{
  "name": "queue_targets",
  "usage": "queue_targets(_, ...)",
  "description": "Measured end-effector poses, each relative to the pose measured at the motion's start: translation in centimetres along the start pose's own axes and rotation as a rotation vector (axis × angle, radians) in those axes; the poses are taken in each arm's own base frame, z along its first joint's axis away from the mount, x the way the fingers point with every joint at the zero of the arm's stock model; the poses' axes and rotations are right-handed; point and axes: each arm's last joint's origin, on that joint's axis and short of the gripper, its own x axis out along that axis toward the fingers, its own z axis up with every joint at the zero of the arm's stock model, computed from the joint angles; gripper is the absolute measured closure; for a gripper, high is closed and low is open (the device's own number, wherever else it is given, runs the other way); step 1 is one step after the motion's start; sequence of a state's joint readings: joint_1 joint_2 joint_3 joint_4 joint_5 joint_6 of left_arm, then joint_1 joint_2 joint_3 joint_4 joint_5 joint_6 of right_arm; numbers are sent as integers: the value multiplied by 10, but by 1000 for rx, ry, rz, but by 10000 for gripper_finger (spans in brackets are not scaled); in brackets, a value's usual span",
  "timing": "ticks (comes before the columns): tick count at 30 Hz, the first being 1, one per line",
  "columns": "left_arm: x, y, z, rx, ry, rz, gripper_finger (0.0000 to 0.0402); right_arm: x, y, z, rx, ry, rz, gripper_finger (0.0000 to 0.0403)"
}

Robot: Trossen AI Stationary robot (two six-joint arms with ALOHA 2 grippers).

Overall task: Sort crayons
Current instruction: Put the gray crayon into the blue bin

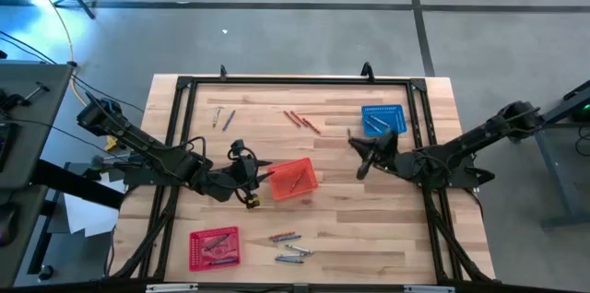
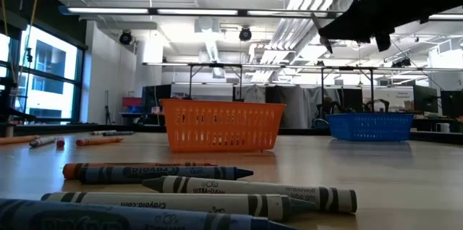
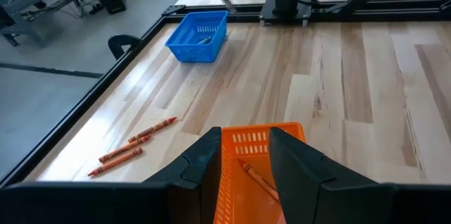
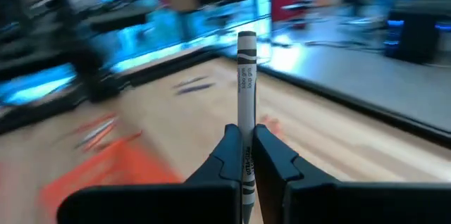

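Note:
Crayons lie loose on the wooden table: red ones (image 1: 302, 121) at the far middle, a grey and bluish pair (image 1: 222, 118) at the far left, several (image 1: 288, 245) near the front edge. My left gripper (image 1: 261, 175) hovers open above the left side of the orange basket (image 1: 295, 179), which stands on the table with a red crayon (image 3: 257, 178) inside. My right gripper (image 1: 359, 150) is in the air between the orange basket and the blue basket (image 1: 383, 118), shut on a grey crayon (image 4: 246, 76). My right gripper pinches the grey crayon's rear half (image 4: 246, 155) between its two fingers. The crayon stands upright across the fingers, and one end (image 4: 246, 41) sticks up well above them. It is lifted clear of the table.
A red basket (image 1: 214, 247) holding crayons sits at the near left. The blue basket also holds some crayons. A black frame (image 1: 295, 79) runs around the tabletop. Bare wood lies at the table's near right.

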State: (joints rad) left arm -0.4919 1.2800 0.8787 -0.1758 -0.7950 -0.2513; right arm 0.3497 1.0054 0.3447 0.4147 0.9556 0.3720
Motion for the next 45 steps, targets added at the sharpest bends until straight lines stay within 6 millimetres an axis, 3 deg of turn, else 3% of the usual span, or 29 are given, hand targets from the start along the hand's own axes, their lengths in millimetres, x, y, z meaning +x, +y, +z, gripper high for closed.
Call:
queue_targets(7, 0, 0, 0, -8, 0, 0, 296, 15, -29, -7, 110, -25, -336, 398)
queue_targets(19, 0, 0, -1, -3, 5, 2, 296, 28, -85, -25, 178, 106, -685, 399)
queue_targets(29, 0, 0, -1, -3, 5, 2, 296, 31, -112, -32, 165, 362, -738, 399)
queue_targets(45, 0, 0, -1, -3, 5, 2, 296, 34, -118, -33, 173, 489, -669, 398)
